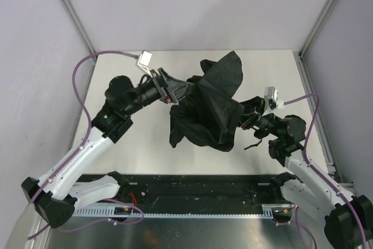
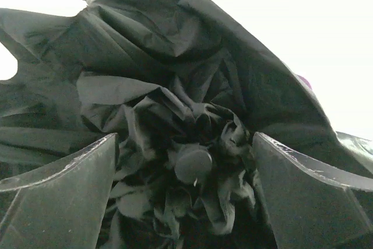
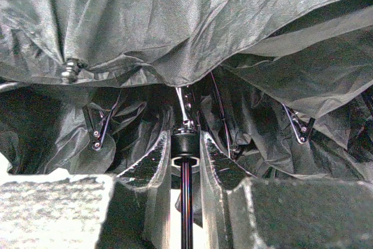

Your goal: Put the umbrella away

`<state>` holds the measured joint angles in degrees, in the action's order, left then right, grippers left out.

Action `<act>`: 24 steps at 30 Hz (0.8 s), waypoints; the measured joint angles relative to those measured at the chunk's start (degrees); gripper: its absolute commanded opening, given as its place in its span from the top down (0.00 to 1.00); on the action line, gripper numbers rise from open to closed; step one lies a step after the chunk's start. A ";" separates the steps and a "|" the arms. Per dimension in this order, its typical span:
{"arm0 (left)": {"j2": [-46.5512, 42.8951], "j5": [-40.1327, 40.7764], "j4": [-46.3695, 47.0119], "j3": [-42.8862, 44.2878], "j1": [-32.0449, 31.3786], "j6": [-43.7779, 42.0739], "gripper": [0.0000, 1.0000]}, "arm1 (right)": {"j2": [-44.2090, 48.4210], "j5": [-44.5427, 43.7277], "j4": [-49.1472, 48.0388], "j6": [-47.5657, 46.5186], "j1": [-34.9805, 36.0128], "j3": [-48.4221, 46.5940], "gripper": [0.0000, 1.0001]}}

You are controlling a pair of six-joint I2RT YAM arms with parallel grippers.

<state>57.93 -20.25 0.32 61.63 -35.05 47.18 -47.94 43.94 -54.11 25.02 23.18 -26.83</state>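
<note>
Right wrist view: our right pincer [image 3: 185,141] pinches the shaft [image 3: 186,202] of the black matte-fabric folding umbrella [image 1: 210,109] over the counter [image 1: 145,144]. Our left pincer [image 2: 185,138] is spread around its cap [image 2: 193,164]; we judge that collapsing it needs a push there.
</note>
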 measured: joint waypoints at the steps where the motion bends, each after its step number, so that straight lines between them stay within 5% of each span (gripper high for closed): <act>1: 0.63 -0.46 0.57 0.00 -0.28 0.57 0.01 | 0.35 -0.09 0.48 -0.42 0.24 0.00 1.00; 4: 2.84 -2.05 3.61 0.02 -1.99 1.92 0.09 | 1.84 -0.85 2.49 -2.38 1.55 0.00 1.00; 11: 7.21 -5.11 9.57 0.15 -2.93 3.82 0.82 | 4.87 -7.19 8.28 -7.43 6.84 0.00 1.00; 13: 7.48 -6.64 11.69 0.15 -2.36 3.74 0.94 | 6.23 -11.56 11.28 -9.57 9.79 0.00 0.87; 17: 7.39 -10.86 14.16 -0.22 -0.39 3.23 1.00 | 9.40 -19.32 17.29 -11.91 14.91 -0.33 0.31; 24: 4.70 -17.68 15.32 -2.29 4.17 -10.16 1.00 | 18.80 -26.62 35.85 -10.05 16.52 -1.11 0.07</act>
<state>62.63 -37.93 15.64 59.33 -30.87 37.01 -29.15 17.32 -18.26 14.96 39.70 -27.94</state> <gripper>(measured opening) 0.288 0.881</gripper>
